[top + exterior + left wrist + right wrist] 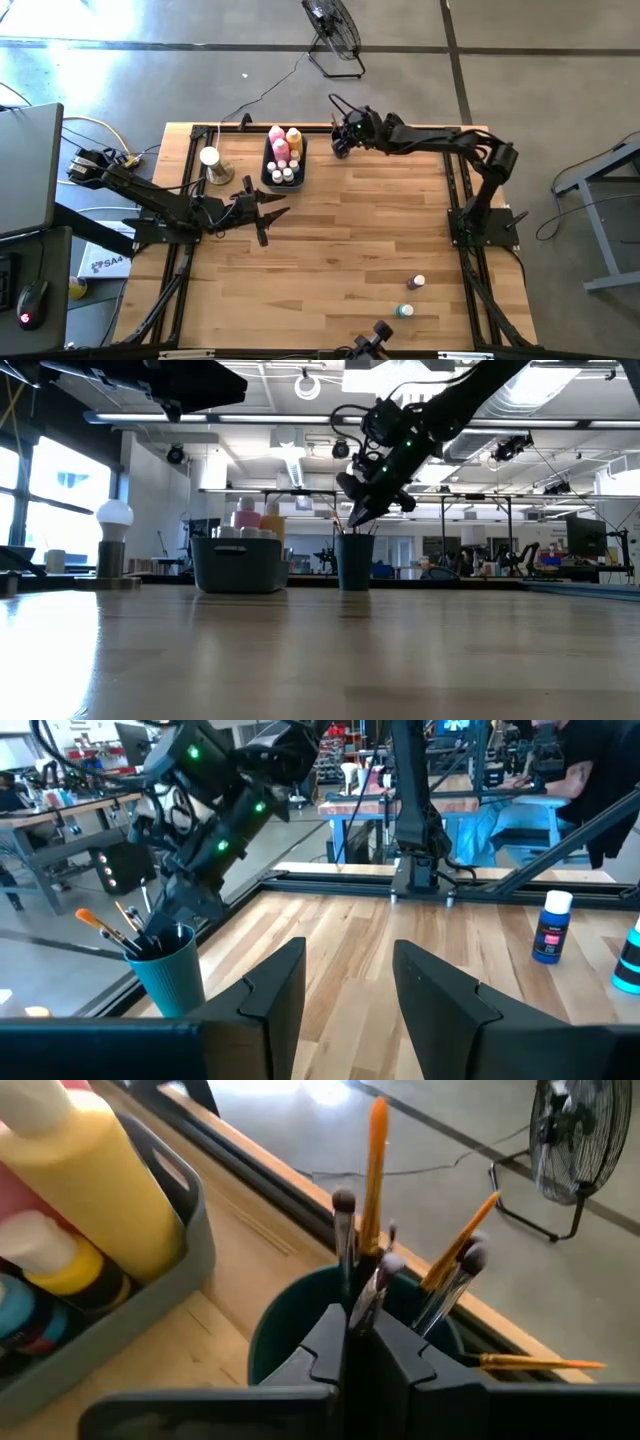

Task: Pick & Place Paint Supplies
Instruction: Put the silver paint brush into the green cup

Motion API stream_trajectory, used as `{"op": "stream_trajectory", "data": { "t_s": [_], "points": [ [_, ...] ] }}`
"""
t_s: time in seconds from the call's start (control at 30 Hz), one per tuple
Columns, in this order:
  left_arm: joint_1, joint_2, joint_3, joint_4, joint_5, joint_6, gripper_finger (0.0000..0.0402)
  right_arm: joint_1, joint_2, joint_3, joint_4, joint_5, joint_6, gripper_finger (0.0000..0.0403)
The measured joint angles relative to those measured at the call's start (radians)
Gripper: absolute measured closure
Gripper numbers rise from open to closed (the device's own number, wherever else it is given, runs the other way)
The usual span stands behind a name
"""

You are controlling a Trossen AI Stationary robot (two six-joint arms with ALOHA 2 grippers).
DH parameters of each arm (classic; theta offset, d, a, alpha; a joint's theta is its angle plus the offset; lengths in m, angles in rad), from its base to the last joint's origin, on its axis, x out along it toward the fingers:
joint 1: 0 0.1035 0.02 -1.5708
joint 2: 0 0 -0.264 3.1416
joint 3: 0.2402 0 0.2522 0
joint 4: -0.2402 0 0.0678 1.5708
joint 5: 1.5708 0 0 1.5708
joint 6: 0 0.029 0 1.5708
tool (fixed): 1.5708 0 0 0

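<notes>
So the right gripper is still moving, right over the teal brush cup at the far edge of the table, fingers pinched tight on what looks like a thin paintbrush standing in it. If it's dropping that one in, I'd let go low and lift straight up so the other brushes don't get knocked. The left gripper waits mid-table, half open, holding nothing. Two small paint bottles sit near the front, well apart from the grey bin.

Overhead down, low level; wrists close; share cup.
</notes>
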Motion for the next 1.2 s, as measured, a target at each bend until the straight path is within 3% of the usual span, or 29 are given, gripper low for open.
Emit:
{"op": "stream_trajectory", "data": {
  "t_s": [0.5,0.93,1.2],
  "points": [
    [0.0,0.0,0.0,-0.001,0.0,0.0,0.0252,-0.004,0.026,0.0,-0.002,-0.001,0.001,0.0385],
    [0.0,0.0,0.0,-0.008,0.001,0.0,0.0252,-0.002,0.026,0.0,0.013,-0.027,-0.003,0.0297],
    [0.0,0.0,0.001,-0.014,0.001,0.0,0.0252,0.013,0.026,0.0,0.013,-0.048,-0.014,0.028]
  ]
}}
